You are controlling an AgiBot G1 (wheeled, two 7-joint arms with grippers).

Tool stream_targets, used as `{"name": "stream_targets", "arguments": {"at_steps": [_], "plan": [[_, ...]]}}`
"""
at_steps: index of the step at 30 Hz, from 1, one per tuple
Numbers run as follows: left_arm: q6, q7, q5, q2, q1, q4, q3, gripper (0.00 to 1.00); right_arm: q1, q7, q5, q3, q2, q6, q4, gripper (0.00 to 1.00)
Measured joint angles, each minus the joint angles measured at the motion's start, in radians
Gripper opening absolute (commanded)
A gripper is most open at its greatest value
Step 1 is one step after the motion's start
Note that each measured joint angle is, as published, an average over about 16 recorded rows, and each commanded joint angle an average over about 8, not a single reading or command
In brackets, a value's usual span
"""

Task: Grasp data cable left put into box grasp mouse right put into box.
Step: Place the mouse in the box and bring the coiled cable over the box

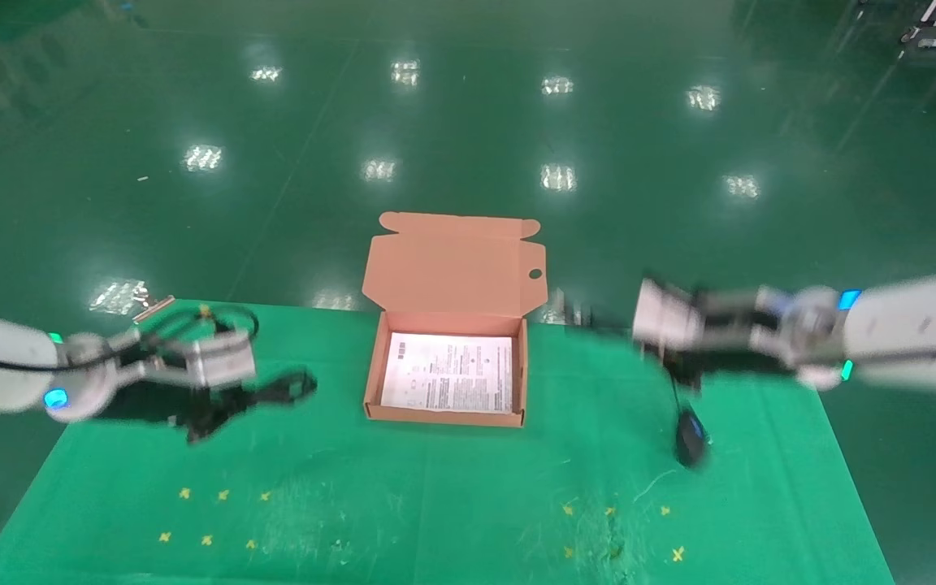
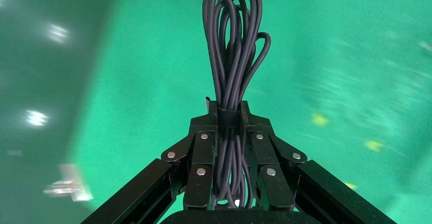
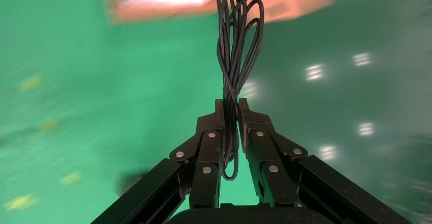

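Head view: 2 arms hold their loads above the green table (image 1: 435,504), either side of the box (image 1: 445,406).

Left gripper (image 2: 228,113) is clamped on the data cable (image 2: 232,46), its thick black loops sticking out past the fingertips, held left of the box. Right gripper (image 3: 231,111) pinches the mouse's thin coiled cord (image 3: 235,40), so the mouse (image 1: 691,439) dangles below it, right of the box. The box stands open at the table's middle, flap lid up, white printed sheet (image 1: 448,374) inside.
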Motion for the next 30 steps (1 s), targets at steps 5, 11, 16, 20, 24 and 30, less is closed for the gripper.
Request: {"name": "stream_targets", "arguments": {"at_steps": [5,11,16,20,24,30], "plan": [[-0.049,-0.077,0.049,-0.030,-0.016,-0.144,-0.023,0.00,0.083,0.005,-0.003,0.033,-0.046,0.069,0.001,0.00],[-0.116,-0.159,0.129,-0.017,-0.040,-0.244,-0.042,0.00,0.179,-0.044,0.015,0.052,-0.163,0.169,-0.086,0.00],[-0.162,-0.214,0.206,0.017,-0.064,-0.271,-0.051,0.00,0.252,-0.122,0.047,0.053,-0.271,0.242,-0.210,0.00],[-0.185,-0.250,0.259,0.044,-0.078,-0.275,-0.053,0.00,0.299,-0.184,0.078,0.050,-0.333,0.279,-0.305,0.00],[-0.198,-0.276,0.297,0.061,-0.087,-0.272,-0.055,0.00,0.329,-0.235,0.111,0.040,-0.369,0.299,-0.370,0.00],[-0.196,-0.302,0.341,0.059,-0.089,-0.267,-0.055,0.00,0.336,-0.274,0.155,0.008,-0.385,0.314,-0.399,0.00]]}}
